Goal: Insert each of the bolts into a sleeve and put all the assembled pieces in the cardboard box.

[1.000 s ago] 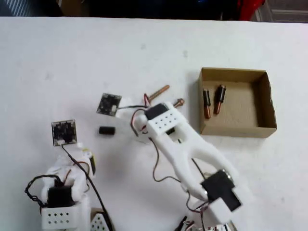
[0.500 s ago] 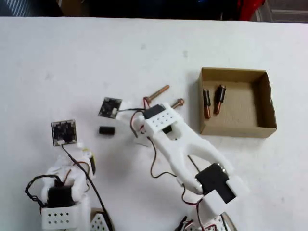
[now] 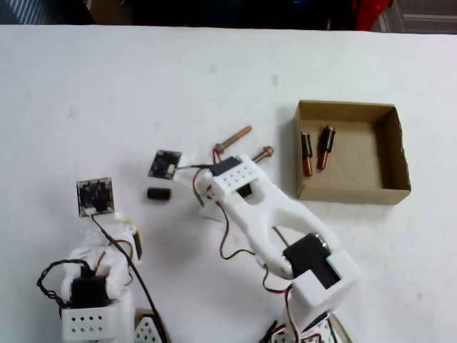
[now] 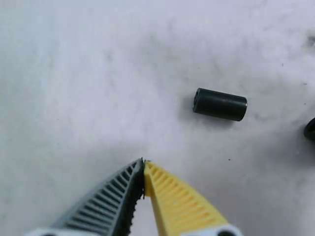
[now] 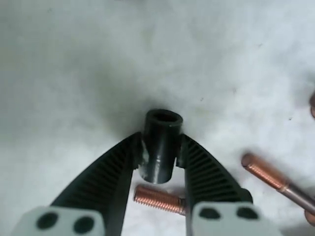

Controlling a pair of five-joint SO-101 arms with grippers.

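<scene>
Near the table [image 3: 107, 71] middle, my right gripper [image 5: 159, 142] pinches a black sleeve [image 5: 160, 153] between its jaws, while a loose sleeve [image 4: 220, 104] lies apart from my closed left gripper [image 4: 143, 169].

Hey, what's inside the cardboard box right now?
Two sleeved bolts lie side by side at one end of the cardboard box. Its near wall hides a strip of the floor.

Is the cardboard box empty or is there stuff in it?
Not empty. The cardboard box holds two sleeved bolts, lying side by side.
</scene>
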